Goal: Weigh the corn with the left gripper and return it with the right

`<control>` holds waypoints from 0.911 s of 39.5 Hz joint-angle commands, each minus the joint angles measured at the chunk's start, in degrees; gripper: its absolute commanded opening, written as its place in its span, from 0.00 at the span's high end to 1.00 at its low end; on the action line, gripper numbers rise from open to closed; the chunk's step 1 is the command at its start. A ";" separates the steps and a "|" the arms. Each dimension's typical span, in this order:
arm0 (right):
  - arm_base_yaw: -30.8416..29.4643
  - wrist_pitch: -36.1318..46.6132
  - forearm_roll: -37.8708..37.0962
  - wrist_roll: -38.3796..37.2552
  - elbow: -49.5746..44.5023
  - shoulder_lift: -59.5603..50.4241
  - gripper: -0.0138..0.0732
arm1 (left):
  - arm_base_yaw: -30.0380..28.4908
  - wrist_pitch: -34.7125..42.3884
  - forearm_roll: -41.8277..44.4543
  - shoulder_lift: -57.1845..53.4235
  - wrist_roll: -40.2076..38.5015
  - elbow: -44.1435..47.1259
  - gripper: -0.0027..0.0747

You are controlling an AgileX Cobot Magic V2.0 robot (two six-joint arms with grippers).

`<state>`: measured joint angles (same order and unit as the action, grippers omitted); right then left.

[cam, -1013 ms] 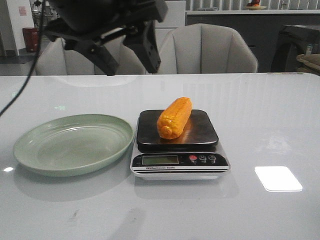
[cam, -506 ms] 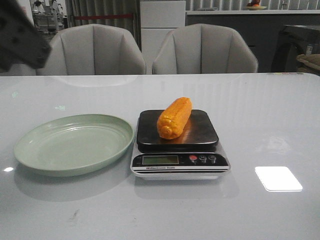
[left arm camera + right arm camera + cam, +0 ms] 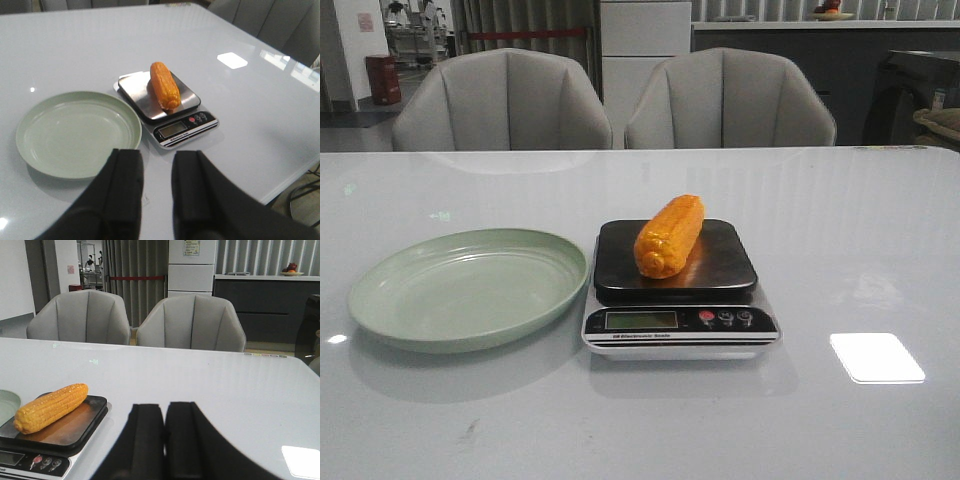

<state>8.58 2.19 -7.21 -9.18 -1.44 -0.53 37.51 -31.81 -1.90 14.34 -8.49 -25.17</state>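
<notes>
The corn [image 3: 669,235], an orange-yellow cob, lies on the black platform of the kitchen scale [image 3: 678,289] in the middle of the table. It also shows in the left wrist view [image 3: 164,91] and in the right wrist view [image 3: 51,406]. The green plate [image 3: 468,286] sits empty to the left of the scale. My left gripper [image 3: 157,161] is open and empty, well back from the scale, above the table near the plate's edge. My right gripper [image 3: 165,412] is shut and empty, off to the right of the scale. Neither gripper shows in the front view.
Two grey chairs [image 3: 725,98] stand behind the table's far edge. The white table [image 3: 860,250] carries a bright light reflection at the front right. The scale's display and buttons [image 3: 724,318] face the front.
The left arm, which hung over the table at the upper left of the front view, has drawn back to the left and out of that view. The corn stays on the scale.
</notes>
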 commanded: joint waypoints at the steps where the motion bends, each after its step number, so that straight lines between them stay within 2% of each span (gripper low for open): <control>1: -0.04 8.22 -0.07 0.24 -0.63 -1.08 0.66 | -0.11 2.40 0.29 -5.85 0.83 -0.05 0.80; 2: -0.04 9.70 -0.07 0.24 -0.63 -1.08 0.66 | -0.11 1.93 0.29 -7.73 0.83 0.24 0.83; 7: -0.04 14.57 -0.01 0.19 -0.35 -1.08 0.66 | -0.11 1.20 0.47 -15.02 0.93 1.09 0.82; 14: -0.04 5.76 0.43 -2.65 5.09 1.01 0.66 | -0.11 -0.34 1.54 -14.69 0.93 1.10 0.82; 24: -0.04 -2.19 0.49 -2.91 17.32 13.11 0.66 | -0.11 -0.47 1.54 -14.57 0.93 1.10 0.82; 30: -0.04 -2.19 0.47 -2.96 21.14 19.75 0.66 | -0.11 -0.47 1.54 -14.57 0.93 1.10 0.82; 36: -0.04 -1.44 0.55 -3.02 21.26 21.75 0.66 | -0.11 -0.47 1.54 -14.57 0.93 1.10 0.82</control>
<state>8.58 -3.42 -6.84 -12.14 17.58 19.89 37.51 -36.22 0.00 -0.34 -7.63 -22.69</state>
